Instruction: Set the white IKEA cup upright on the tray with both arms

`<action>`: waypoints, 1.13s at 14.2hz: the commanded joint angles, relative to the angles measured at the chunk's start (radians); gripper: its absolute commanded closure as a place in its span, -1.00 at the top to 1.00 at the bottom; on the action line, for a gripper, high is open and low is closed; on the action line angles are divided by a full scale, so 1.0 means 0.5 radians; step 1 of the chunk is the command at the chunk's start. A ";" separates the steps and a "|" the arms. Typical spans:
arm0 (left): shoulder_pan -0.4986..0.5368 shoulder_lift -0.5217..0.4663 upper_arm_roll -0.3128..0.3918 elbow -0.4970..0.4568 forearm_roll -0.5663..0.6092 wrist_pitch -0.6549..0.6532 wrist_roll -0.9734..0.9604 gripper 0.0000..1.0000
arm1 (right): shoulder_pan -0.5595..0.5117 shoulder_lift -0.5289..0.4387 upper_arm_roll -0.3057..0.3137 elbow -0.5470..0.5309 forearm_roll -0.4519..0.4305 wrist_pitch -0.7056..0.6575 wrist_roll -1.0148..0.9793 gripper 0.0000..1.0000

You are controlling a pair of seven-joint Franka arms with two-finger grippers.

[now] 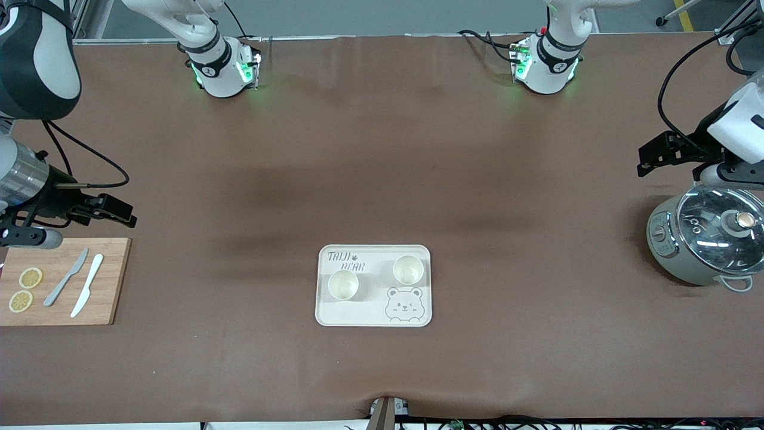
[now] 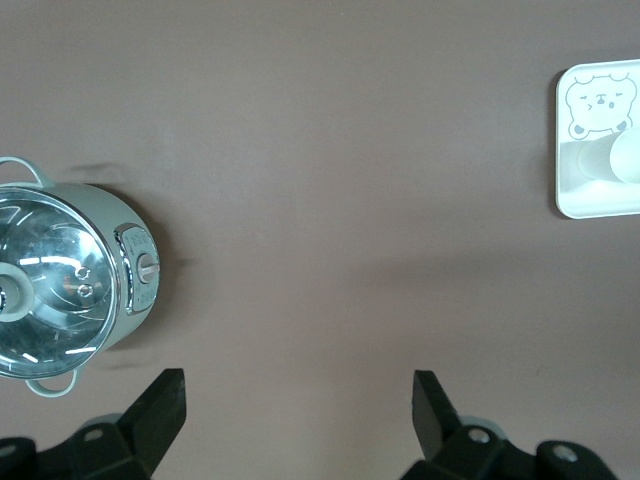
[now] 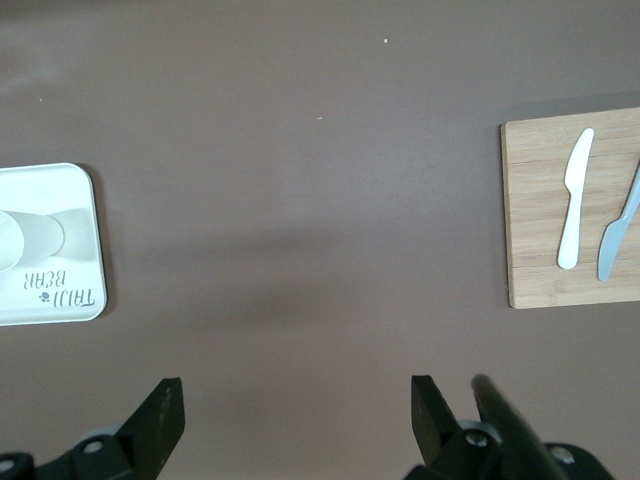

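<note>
Cream tray [image 1: 373, 316] with bear-face drawing lies on the brown desk [image 1: 382, 179], midway between the two ends and toward the front camera. Two white cups [image 1: 343, 285] [image 1: 408, 269] stand upright on the tray, apart from each other. The left claw [image 2: 298, 405] hangs with fingers spread wide and empty at the left arm's end of the desk, beside a glass-lidded cooker [image 1: 704, 242], well apart from the tray. The right claw [image 3: 297, 405], likewise spread and empty, hangs at the right arm's end, by a wooden cutting board [image 1: 62, 282] bearing two knives [image 1: 76, 284] and lemon slices [image 1: 25, 289], also well apart from the tray.
</note>
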 commanded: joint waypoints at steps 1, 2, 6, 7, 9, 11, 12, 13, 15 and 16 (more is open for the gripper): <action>-0.001 -0.006 0.015 -0.016 -0.054 0.031 0.040 1.00 | 0.009 -0.017 -0.007 -0.032 0.005 0.029 -0.004 1.00; -0.004 -0.006 0.015 -0.016 -0.054 0.031 0.040 1.00 | 0.009 -0.017 -0.007 -0.032 0.005 0.029 -0.004 1.00; -0.004 -0.003 0.015 -0.016 -0.054 0.031 0.040 1.00 | 0.009 -0.008 -0.007 -0.044 0.005 0.029 -0.004 1.00; -0.004 0.000 0.015 -0.016 -0.054 0.031 0.040 1.00 | 0.009 -0.008 -0.007 -0.054 0.005 0.038 -0.004 1.00; -0.004 0.000 0.015 -0.016 -0.054 0.034 0.040 1.00 | 0.003 -0.008 -0.007 -0.057 0.002 0.038 -0.004 1.00; -0.007 0.000 0.015 -0.016 -0.054 0.034 0.040 1.00 | -0.003 -0.008 -0.007 -0.057 -0.022 0.035 -0.019 1.00; -0.007 0.000 0.015 -0.016 -0.051 0.034 0.040 1.00 | -0.006 -0.011 -0.010 -0.057 -0.022 0.035 -0.056 1.00; -0.004 0.000 0.015 -0.016 -0.051 0.034 0.040 1.00 | -0.009 -0.011 -0.010 -0.057 -0.022 0.035 -0.074 1.00; -0.004 0.003 0.015 -0.019 -0.051 0.034 0.040 1.00 | -0.009 -0.011 -0.010 -0.057 -0.022 0.035 -0.077 1.00; -0.004 0.012 0.015 -0.019 -0.051 0.034 0.040 1.00 | -0.009 -0.008 -0.010 -0.057 -0.022 0.035 -0.077 1.00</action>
